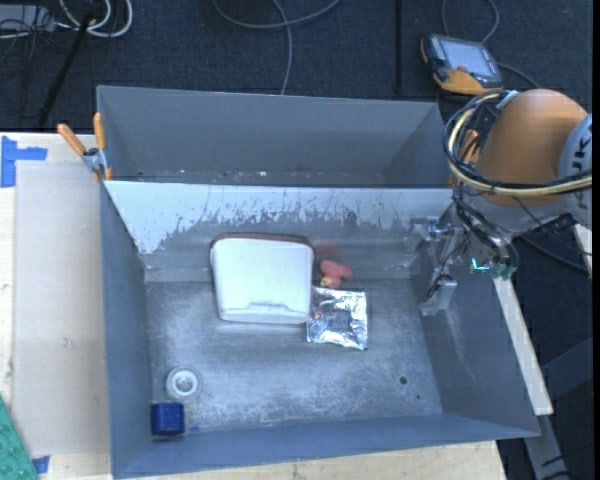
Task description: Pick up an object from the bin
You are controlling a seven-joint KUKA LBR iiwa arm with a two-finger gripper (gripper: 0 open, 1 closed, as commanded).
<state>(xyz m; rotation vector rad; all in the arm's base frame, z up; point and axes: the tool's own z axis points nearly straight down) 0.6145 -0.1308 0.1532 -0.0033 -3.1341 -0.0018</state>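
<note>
Camera view shows you a crinkled silver foil packet point(338, 319) mid-bin, touching a white rounded box point(263, 280) on its left, with a pink piece point(334, 267) just behind. The gripper point(438, 296) hangs near the bin point(280, 413)'s right wall, apart from them; you cannot tell whether it is open or closed. A clear ring point(183, 382) and a blue block point(167, 419) sit in the near-left corner.

A dark red thing point(280, 238) lies mostly hidden under the white box point(263, 280); a thin edge shows along the box's far side. The pink thing point(334, 267) beside it is too small to identify. The print on the foil packet point(338, 318) cannot be read. The arm hides part of the right wall of the bin point(280, 148). The gripper point(440, 286) can be made out.
</note>
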